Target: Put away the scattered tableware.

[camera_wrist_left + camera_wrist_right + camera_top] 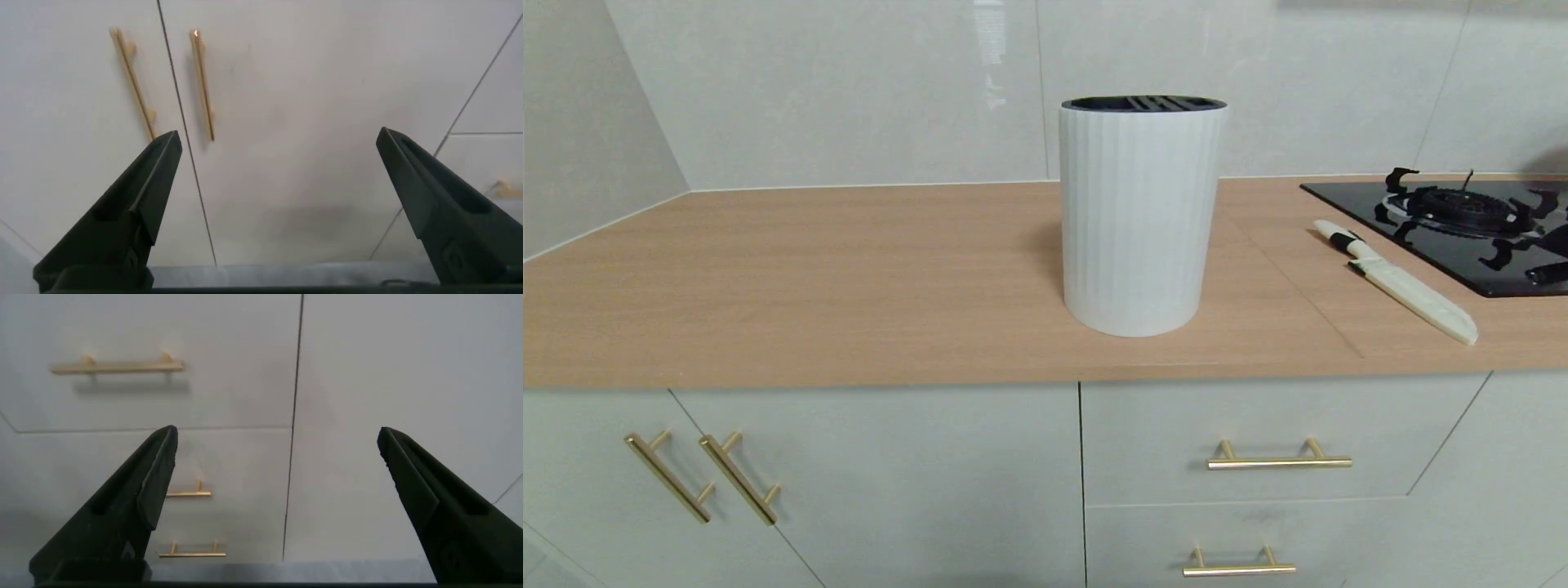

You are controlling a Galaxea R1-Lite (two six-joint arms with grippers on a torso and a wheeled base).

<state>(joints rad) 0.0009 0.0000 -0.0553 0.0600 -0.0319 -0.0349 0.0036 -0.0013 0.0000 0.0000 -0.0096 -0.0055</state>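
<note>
knife (pixel 1392 280) flat on desk (pixel 809 278) at right, beside hob (pixel 1454 208), well apart from knife block (pixel 1139 216) | likely light, stiff, sharp: grip far handle end | left pincer (pixel 278 135) and right pincer (pixel 276 430) spread, empty, facing cabinet fronts (pixel 327 98)

No words can be read.
No letters, numbers or signs are seen on the white knife block (pixel 1137 220), the knife (pixel 1405 287), the stove (pixel 1445 245) or the grey cupboard doors (pixel 890 474).
</note>
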